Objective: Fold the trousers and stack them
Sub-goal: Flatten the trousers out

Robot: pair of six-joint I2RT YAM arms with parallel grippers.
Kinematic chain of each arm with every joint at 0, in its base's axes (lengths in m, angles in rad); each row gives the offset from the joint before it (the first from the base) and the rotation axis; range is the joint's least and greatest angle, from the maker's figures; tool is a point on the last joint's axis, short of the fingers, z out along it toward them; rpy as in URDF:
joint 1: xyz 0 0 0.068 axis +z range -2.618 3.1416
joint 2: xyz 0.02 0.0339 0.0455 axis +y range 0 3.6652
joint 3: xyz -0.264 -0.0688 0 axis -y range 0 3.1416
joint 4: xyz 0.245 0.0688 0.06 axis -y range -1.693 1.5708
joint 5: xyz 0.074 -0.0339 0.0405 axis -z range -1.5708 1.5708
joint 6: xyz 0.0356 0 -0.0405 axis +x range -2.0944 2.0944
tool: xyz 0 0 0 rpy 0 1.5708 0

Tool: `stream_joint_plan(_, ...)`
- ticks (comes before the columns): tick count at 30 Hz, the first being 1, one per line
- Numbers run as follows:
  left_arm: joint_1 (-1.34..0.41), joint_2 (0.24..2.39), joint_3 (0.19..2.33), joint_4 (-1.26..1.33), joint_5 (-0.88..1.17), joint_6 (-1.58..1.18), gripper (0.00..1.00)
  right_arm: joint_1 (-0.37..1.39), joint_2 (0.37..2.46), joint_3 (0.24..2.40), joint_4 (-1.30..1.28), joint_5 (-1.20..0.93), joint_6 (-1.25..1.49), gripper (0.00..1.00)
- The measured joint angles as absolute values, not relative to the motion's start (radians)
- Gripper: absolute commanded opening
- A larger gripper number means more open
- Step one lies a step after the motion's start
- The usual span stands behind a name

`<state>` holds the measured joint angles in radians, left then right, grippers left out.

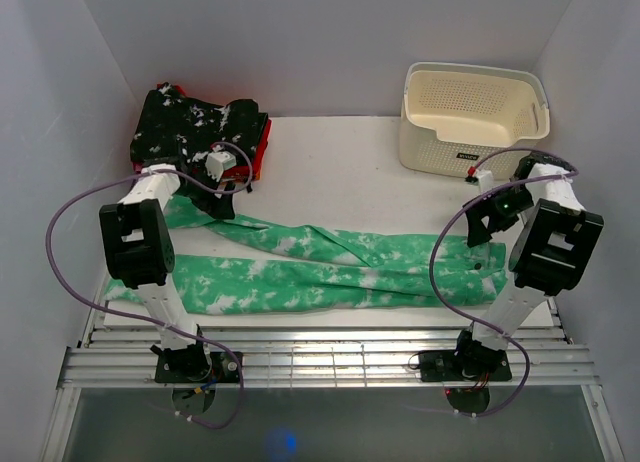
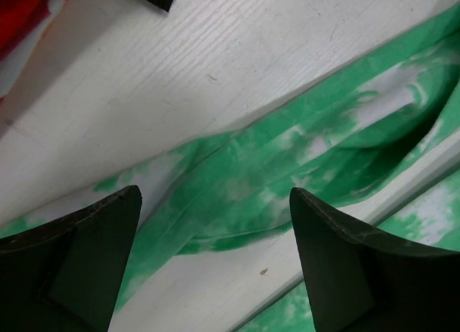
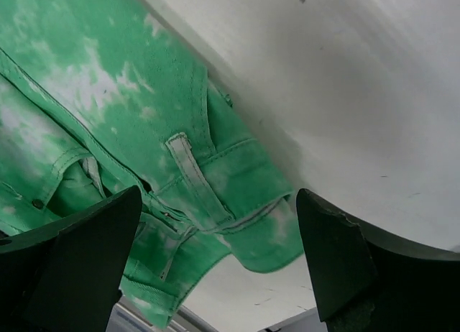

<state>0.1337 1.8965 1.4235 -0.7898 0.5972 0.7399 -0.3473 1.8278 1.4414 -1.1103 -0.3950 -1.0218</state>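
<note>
Table (image 1: 330, 172): trousers (image 1: 330, 267) (spread flat), basket (image 1: 440, 147), clothes (image 1: 195, 127)

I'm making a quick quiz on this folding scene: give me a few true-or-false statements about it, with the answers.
1. The trousers lie spread out, unfolded, on the table. True.
2. The left gripper is shut on a trouser leg. False: it is open over the leg.
3. The right gripper is open over the waistband. True.
4. The trousers are in the basket. False: they lie on the table, outside it.
5. The black speckled garment lies on the red clothes. True.
</note>
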Motion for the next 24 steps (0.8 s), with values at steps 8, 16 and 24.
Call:
stream_joint_plan(8, 0.086, 1.893, 1.263, -0.712, 0.553, 0.741, 0.90, -0.284, 1.845, 1.305, -1.063, -0.298, -1.002, 0.83)
stream_joint_plan(16, 0.046, 1.853, 1.191, -0.653, 0.517, 0.738, 0.07, -0.171, 1.834, 1.294, -1.029, -0.257, -0.985, 0.08)
stream_joint_plan(24, 0.071, 1.793, 1.199, -0.596, 0.467, 0.621, 0.00, -0.200, 1.634, 1.383, -0.916, -0.303, -0.976, 0.08)
